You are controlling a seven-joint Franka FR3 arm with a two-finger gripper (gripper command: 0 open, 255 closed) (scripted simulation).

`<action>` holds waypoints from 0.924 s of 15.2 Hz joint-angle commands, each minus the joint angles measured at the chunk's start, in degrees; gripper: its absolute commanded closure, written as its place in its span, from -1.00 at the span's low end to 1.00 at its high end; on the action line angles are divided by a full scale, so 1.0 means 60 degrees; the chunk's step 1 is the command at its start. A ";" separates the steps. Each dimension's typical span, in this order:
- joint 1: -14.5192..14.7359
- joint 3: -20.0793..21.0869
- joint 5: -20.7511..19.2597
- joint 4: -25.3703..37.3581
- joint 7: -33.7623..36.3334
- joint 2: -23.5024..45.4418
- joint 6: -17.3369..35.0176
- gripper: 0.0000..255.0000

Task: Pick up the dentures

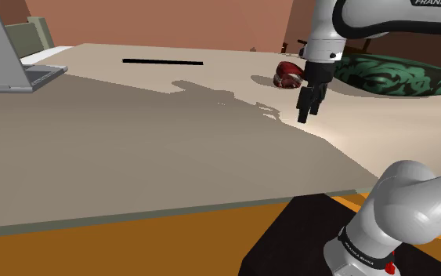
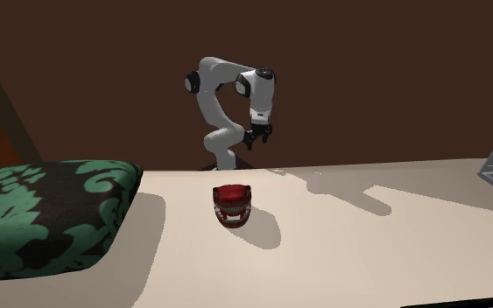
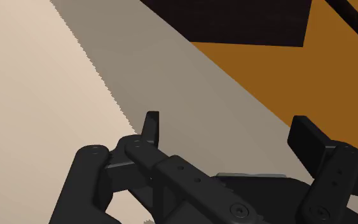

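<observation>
The dentures [image 1: 289, 75], dark red with a row of white teeth, lie on the beige table [image 1: 132, 141] near its far side. From across the table the dentures [image 2: 233, 205] sit beside a green cushion. My gripper [image 1: 308, 110] hangs above the table, apart from the dentures and a little nearer the stand. It appears small and distant at the back as the gripper [image 2: 257, 140]. In the wrist view the gripper [image 3: 229, 133] is open, its fingertips [image 3: 151, 127] standing wide apart with nothing between them; below lie the table's edge and orange floor.
A green-and-black patterned cushion [image 1: 391, 74] lies just past the dentures, large in the second exterior view [image 2: 43, 210]. A grey laptop [image 1: 15, 55] stands at the table's left side. A thin black strip [image 1: 162, 61] lies on the table. The black stand [image 1: 289, 243] is below the near edge.
</observation>
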 commanded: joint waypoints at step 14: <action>-0.0841 -0.1772 -0.1824 0.0338 -0.1760 0.0929 0.3431 -1.00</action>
